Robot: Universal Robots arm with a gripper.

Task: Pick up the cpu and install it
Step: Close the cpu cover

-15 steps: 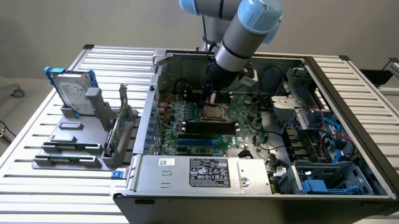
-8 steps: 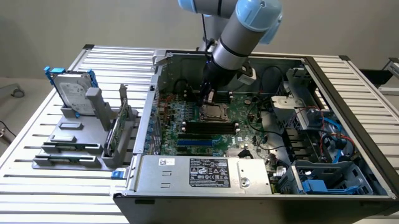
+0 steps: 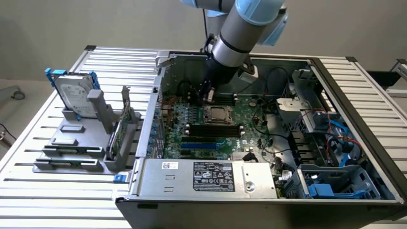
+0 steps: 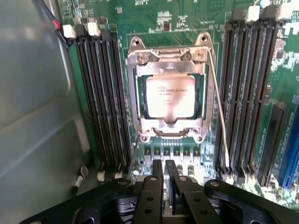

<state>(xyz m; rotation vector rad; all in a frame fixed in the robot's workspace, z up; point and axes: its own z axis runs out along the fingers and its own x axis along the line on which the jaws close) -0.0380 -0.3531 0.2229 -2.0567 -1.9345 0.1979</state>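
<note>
Cpu [image 4: 170, 95] is sitting flat inside the metal-framed socket [image 4: 168, 57] on the green motherboard [image 4: 154, 18], its silver-grey top facing up and the frame lying around its edges. A thin wire lever [image 4: 219, 116] is running along one side of the socket. Rows of dark memory slots [image 4: 100, 93] are flanking the socket on both sides. The end effector [image 4: 164, 163] is hanging just beside the socket, not touching the cpu; its two black fingers [image 4: 157, 175] are pressed almost together with only a thin slit between them, and nothing is sitting between them. In the exterior view, the arm [image 3: 239, 38] is reaching down into the open computer case [image 3: 159, 86], with the end effector [image 3: 208, 98] hovering just above the board, close to the cpu [image 3: 219, 114] and toward the far side of it. The case is lying on its side on a slatted metal desk [image 3: 51, 200], with the power supply [image 3: 203, 176] at the near edge. On the exterior view's left, outside the case, a silver hard drive [image 3: 73, 95] with blue brackets is standing upright in a grey rack [image 3: 76, 143], well apart from the end effector.
</note>
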